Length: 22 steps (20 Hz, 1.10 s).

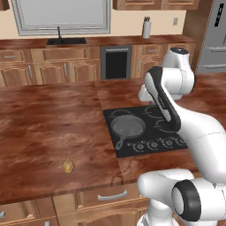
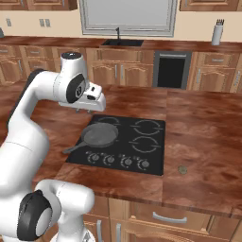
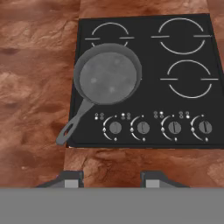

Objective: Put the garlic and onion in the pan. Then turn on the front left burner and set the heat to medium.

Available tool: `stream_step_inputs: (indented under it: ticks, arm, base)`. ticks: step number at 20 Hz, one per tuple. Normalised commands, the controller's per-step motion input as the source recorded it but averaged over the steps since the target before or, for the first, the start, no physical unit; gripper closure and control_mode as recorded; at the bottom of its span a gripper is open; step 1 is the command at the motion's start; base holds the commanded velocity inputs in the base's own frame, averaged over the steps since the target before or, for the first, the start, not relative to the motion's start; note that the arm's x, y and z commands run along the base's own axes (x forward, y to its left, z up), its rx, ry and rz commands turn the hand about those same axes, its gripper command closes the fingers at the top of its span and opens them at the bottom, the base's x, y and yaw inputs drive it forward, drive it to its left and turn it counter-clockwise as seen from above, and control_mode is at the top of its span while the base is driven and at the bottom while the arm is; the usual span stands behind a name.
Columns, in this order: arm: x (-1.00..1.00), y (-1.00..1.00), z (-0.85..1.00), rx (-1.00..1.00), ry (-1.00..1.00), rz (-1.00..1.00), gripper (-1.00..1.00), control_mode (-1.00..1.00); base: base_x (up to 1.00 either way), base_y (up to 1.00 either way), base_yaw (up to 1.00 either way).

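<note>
Onion lies well off to the gripper's left, at about 8 o'clock.
The gripper [image 3: 111,178] hovers open and empty above the pan [image 3: 108,74]; the onion [image 1: 68,165] sits alone on the worktop [image 1: 48,123], stem pointing up.

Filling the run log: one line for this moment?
hand: open, empty, above cooktop | pan: empty, front left burner | onion: on counter, left

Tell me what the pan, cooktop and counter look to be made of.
Pan: looks like cast iron, with a dull, mottled dark grey surface. Cooktop: probably glass, flat smooth black with thin printed rings. Counter: appears to be polished reddish-brown wood or wood-look laminate, with swirling grain.
</note>
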Motion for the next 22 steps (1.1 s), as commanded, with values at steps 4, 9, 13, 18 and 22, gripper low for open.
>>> stream_step_inputs:
  ticks: [4,9,13,18,22]
  arm:
    - [0.00,0.16,-0.03,0.00,0.00,0.00,-1.00,-1.00]
    - [-0.03,0.41,-0.20,-0.01,0.00,0.02,-1.00,-1.00]
    - [-0.14,0.45,-0.37,0.00,-0.02,0.03,-1.00,-1.00]
    - [-0.16,0.46,-0.39,0.00,-0.03,0.05,-1.00,-1.00]
    - [-0.02,0.54,-0.29,0.00,0.01,0.05,-1.00,-1.00]
  base:
    - [0.00,0.00,0.00]
    - [0.00,0.00,0.00]
    - [0.00,0.00,0.00]
    - [0.00,0.00,0.00]
    - [0.00,0.00,0.00]
